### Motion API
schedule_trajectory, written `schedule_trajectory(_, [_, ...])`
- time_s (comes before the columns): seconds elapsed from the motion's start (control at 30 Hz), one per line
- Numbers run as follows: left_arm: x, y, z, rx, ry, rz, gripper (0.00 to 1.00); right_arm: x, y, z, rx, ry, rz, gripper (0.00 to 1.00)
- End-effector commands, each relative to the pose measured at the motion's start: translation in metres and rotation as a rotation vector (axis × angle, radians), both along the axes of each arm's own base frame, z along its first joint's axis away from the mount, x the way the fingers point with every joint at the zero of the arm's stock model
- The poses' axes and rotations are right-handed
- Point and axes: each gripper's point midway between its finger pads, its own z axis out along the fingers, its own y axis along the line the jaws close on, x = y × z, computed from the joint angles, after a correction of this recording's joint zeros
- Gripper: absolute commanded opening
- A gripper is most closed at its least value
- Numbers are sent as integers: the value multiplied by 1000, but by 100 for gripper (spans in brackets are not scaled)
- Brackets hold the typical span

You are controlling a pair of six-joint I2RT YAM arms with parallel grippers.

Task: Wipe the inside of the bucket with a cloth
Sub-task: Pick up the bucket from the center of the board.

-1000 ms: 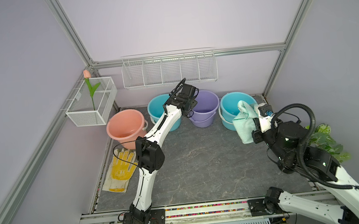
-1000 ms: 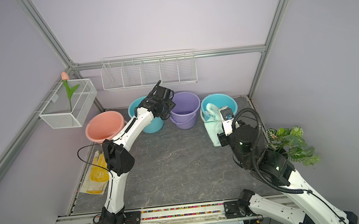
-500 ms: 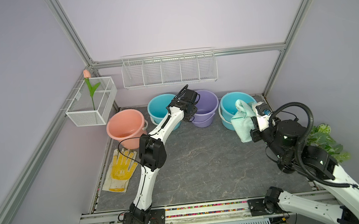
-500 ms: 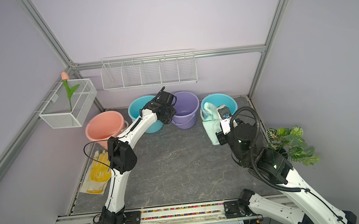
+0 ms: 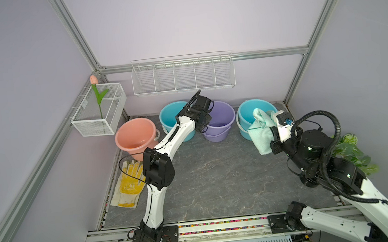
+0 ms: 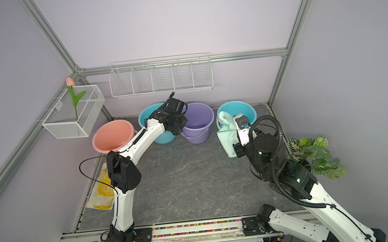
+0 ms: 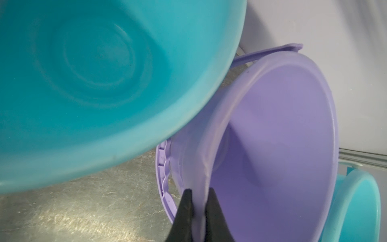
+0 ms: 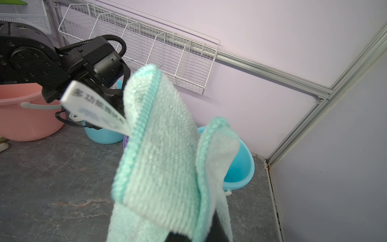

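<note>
Grey floor (image 5: 217,177) holds four buckets; left end effector (image 7: 200,191) pinches purple bucket (image 7: 282,125) rim, right end effector (image 8: 195,234) clamps cloth (image 8: 163,157).

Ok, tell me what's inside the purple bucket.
Nothing loose shows inside the purple bucket: bare wall and floor, plus one of the left gripper's fingers clamped over the rim. In a top view the left arm covers part of it.

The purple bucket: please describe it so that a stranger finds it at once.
Find the white wire rack on the back wall and look beneath it. The purple bucket stands there between two blue buckets; it alone is purple, and the left gripper pinches its rim.
</note>
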Motion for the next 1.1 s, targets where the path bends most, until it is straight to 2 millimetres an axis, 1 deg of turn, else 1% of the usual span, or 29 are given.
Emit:
schedule_trajectory(0.0, [-12, 1, 21, -17, -33, -31, 3, -3, 0, 4, 48, 0, 14, 7])
schedule_trajectory(0.1, [-24, 4, 26, -11, -48, -86, 1, -5, 4, 3, 58, 13, 35, 7])
schedule_trajectory(0.2, [-42, 7, 30, -19, -50, -139, 0, -6, 12, 0, 59, 37, 75, 7])
schedule_trajectory(0.37, [-77, 15, 39, -47, -63, -245, 0, -6, 29, -9, 45, 96, 145, 7])
schedule_trajectory(0.43, [-94, 15, 39, -54, -50, -305, 0, -6, 34, -12, 43, 113, 163, 7])
schedule_trajectory(0.6, [-145, 17, 27, -61, 19, -442, 0, -7, 45, -17, 54, 143, 210, 7])
schedule_trajectory(0.67, [-166, 24, 23, -48, 41, -470, 0, -8, 51, -19, 56, 156, 237, 7])
schedule_trajectory(0.77, [-190, 37, 17, -16, 67, -497, 0, -8, 59, -25, 53, 181, 266, 7])
schedule_trajectory(0.8, [-196, 42, 15, -1, 78, -501, 0, -7, 61, -27, 52, 190, 271, 7])
schedule_trajectory(0.9, [-211, 56, 6, 43, 114, -506, 6, -7, 67, -32, 55, 209, 287, 7])
schedule_trajectory(1.07, [-219, 59, -8, 54, 150, -530, 13, -7, 78, -38, 59, 250, 325, 7])
